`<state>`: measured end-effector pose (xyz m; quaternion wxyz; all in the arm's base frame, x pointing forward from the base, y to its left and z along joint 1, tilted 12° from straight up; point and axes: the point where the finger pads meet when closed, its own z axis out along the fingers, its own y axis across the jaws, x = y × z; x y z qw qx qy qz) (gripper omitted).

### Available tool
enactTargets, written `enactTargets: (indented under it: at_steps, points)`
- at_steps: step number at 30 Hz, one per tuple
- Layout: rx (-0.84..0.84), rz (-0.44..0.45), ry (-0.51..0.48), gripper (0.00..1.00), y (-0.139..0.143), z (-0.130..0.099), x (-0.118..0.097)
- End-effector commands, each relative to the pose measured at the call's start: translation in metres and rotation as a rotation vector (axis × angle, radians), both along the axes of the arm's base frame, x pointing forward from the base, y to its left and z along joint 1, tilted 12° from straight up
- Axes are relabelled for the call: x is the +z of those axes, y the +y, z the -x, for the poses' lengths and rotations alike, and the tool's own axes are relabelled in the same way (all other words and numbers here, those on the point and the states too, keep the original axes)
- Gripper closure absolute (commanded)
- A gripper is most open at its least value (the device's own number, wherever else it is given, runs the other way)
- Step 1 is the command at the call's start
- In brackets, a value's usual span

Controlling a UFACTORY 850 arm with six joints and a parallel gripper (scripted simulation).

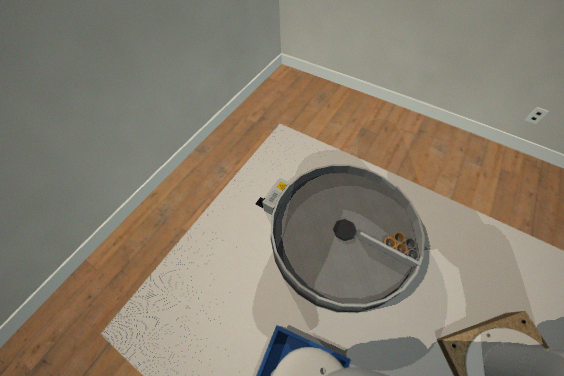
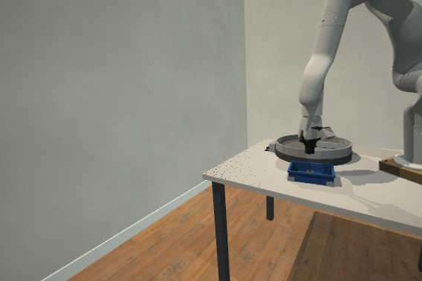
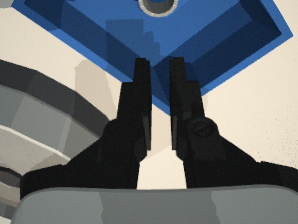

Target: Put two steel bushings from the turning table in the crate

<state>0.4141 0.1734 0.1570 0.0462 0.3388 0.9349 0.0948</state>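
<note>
My gripper (image 2: 309, 152) (image 3: 160, 78) has its fingers drawn together to a narrow gap with nothing between them. In the wrist view the fingertips are over the near corner of the blue crate (image 1: 313, 343) (image 2: 312, 178) (image 3: 250, 63). One steel bushing (image 2: 310, 171) (image 3: 158, 14) stands in the crate, beyond the fingertips. On the turning table (image 1: 307, 235) (image 2: 332, 154) (image 3: 40, 105), two grey steel bushings (image 1: 410, 243) (image 1: 412, 253) sit near the rim, against several orange-brown bushings (image 1: 399, 237). The arm hides part of the crate in the top view.
A straight bar (image 1: 388, 248) runs from near the turning table's dark hub (image 1: 345, 230) to its raised rim, beside the bushings. A small box with a yellow label (image 1: 275, 196) is on the rim's outer side. The arm stands on a wooden base plate (image 1: 512, 320) (image 2: 409, 175).
</note>
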Motion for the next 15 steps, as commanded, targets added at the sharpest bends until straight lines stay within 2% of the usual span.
enactTargets:
  at_steps: [1,7,15]
  points:
    - [0.011,0.017,0.012,0.90,-0.005,0.001,0.000]
    - [0.034,0.019,0.025,0.90,-0.014,0.004,-0.002]
    - [0.113,0.013,0.067,0.90,-0.043,0.016,-0.006]
